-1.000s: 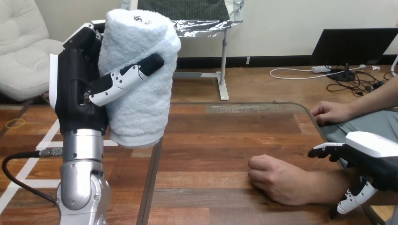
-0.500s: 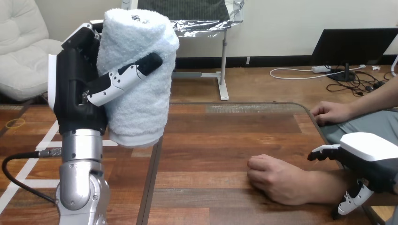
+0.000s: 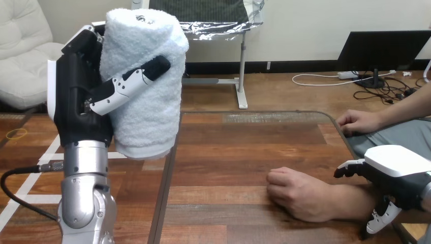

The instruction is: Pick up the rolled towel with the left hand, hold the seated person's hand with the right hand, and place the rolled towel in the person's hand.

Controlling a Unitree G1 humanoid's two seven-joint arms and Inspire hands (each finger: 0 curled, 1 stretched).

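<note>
At left, left hand (image 3: 76, 101) clasps rolled towel (image 3: 147, 117); long axis upright

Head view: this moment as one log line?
left hand: shut on rolled towel, upright | right hand: over person's wrist, grip unclear | person's nearer hand: on table

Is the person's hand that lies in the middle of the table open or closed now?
Closed. The person's hand lies on the wooden table knuckles up, fingers curled under into a loose fist.
</note>
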